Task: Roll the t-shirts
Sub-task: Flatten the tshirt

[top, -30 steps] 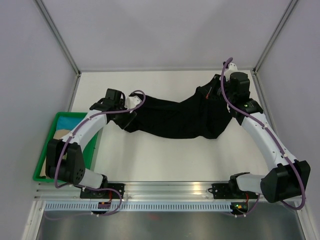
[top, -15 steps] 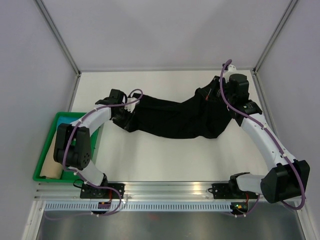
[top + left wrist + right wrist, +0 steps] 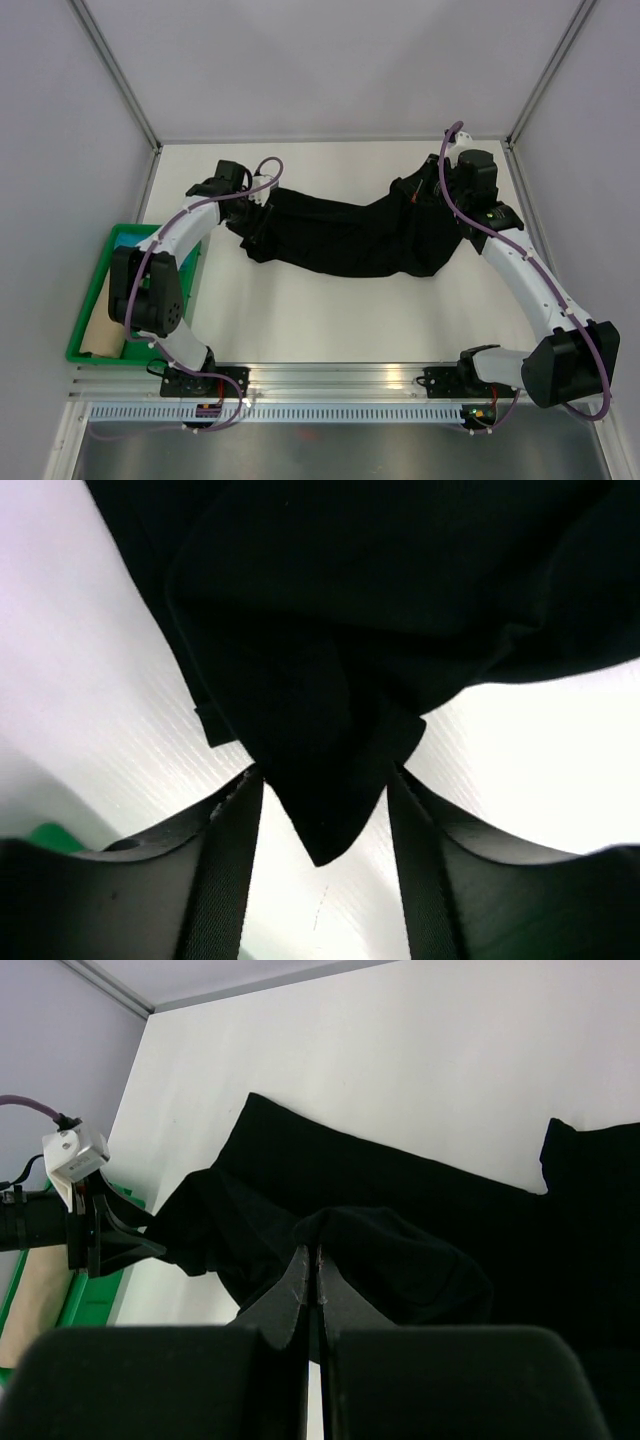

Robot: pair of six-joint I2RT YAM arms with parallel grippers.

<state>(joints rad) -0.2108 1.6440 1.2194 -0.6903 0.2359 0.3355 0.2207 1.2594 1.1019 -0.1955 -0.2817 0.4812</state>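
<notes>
**On the flat white table (image 3: 330,310), a plain black short-sleeved t-shirt (image 3: 350,235) of thin soft cloth lies between two claws**

Across the far half of the table the black t-shirt lies bunched into a long, crumpled band that runs from left to right. It is narrow at its left end and broader and more heaped toward the right. Its near edge sags toward the middle of the table, and bare white surface shows on both its far and near sides.

At the left end, the left gripper (image 3: 322,780) points down at the cloth with its jaws spread apart. In the left wrist view a pointed corner of the t-shirt hangs between the two dark fingers (image 3: 225,860). The cloth's edges meet the fingertips on either side, while the white table shows through the gap below the corner. Nothing there is clamped.

At the right end, the right gripper (image 3: 313,1255) has its jaws pressed tightly together on a fold of the t-shirt. The right wrist view shows the cloth drawn up into a small hump just at the fingertips, with the rest of the garment spreading flat across the table beyond it.

Off the table's left edge, beside the left arm, sits a green plastic tray (image 3: 125,240) with something pale tan (image 3: 100,335) in it. Purple cables (image 3: 450,200) run along both white arms.
</notes>
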